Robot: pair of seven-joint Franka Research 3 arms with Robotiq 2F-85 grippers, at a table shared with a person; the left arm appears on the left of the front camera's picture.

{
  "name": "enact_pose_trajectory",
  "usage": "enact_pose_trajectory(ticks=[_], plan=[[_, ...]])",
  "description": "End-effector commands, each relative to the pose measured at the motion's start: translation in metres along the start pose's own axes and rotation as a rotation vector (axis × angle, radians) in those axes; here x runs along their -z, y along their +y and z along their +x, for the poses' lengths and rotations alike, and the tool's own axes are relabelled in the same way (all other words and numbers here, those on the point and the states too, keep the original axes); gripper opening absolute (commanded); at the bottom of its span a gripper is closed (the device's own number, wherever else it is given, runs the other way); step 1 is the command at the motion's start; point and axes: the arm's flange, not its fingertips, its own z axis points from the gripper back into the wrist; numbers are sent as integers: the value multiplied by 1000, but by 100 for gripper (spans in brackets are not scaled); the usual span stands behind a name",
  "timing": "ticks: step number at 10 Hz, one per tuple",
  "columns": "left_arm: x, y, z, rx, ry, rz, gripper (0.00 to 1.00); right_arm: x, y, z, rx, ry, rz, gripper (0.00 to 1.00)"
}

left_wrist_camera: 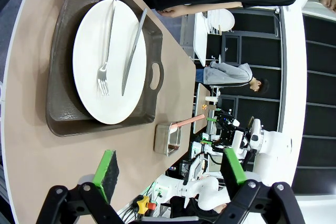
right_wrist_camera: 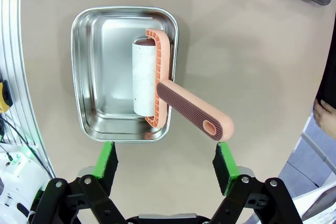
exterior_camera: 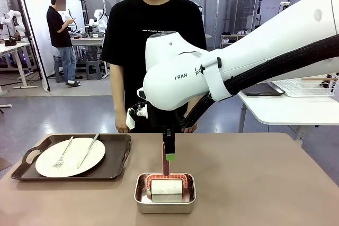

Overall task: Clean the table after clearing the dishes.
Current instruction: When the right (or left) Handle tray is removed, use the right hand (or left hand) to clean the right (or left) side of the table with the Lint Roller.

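On the left of the tan table [exterior_camera: 254,183] lie the dishes: a white plate [exterior_camera: 50,162] with a fork [exterior_camera: 63,153] and a knife [exterior_camera: 88,151], on a dark tray [exterior_camera: 119,149]. The left wrist view looks down on the same plate [left_wrist_camera: 86,40] and tray [left_wrist_camera: 63,114]; my left gripper [left_wrist_camera: 170,174] hangs open well off them, holding nothing. My right gripper [exterior_camera: 168,154] hovers open over a steel pan [exterior_camera: 164,200] holding a pink-handled roller [exterior_camera: 166,183]. In the right wrist view the roller's handle [right_wrist_camera: 191,111] slants up toward the right gripper [right_wrist_camera: 167,166], untouched by the fingers.
A person in a black shirt [exterior_camera: 153,41] stands at the table's far edge, one hand [right_wrist_camera: 325,114] near it. The steel pan [right_wrist_camera: 94,72] sits close to the near edge. Bare tabletop lies right of the pan. A white side table [exterior_camera: 286,109] stands beyond.
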Motion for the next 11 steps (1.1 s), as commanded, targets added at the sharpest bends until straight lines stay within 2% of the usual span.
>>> enact_pose_trajectory(ticks=[1,2,3,5,7,9,11], plan=[[-2,0,-2,1,-4,-2,100,-1,3,2,-6,4,4,92],[-2,0,-2,1,-4,-2,100,0,0,0,0,0,0,90],[-2,0,-2,1,-4,-2,100,-33,-6,-24,134,-159,-2,93],[-2,0,-2,1,-4,-2,100,-69,-6,-80,319,-377,94,93],[-2,0,-2,1,-4,-2,100,-81,-7,-150,496,-544,173,93],[-2,0,-2,1,-4,-2,100,-75,-2,-234,734,-740,298,93],[-2,0,-2,1,-4,-2,100,-53,13,-311,802,-934,511,93]])
